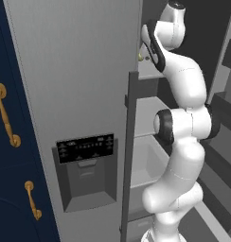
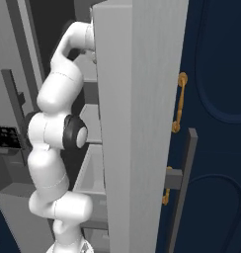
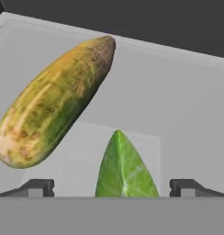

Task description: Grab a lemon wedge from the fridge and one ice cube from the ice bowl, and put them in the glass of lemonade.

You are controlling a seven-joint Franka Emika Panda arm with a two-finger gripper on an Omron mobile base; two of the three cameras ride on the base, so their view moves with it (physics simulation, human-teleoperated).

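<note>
— Where we look along the claw (image 3: 112, 187), what lies between its tips?
— We see the lemon wedge (image 3: 125, 170), bright green, low in the middle of the frame, with the two fingers (image 3: 38, 187) spread wide on either side, touching nothing.
— And beside it?
— We see a long yellow-green cucumber (image 3: 54, 103) slanting across the upper left, on the same pale shelf (image 3: 192, 114).
— Where is our arm?
— From the left base camera we see it reaching into the open fridge (image 1: 79, 85), upper right.
</note>
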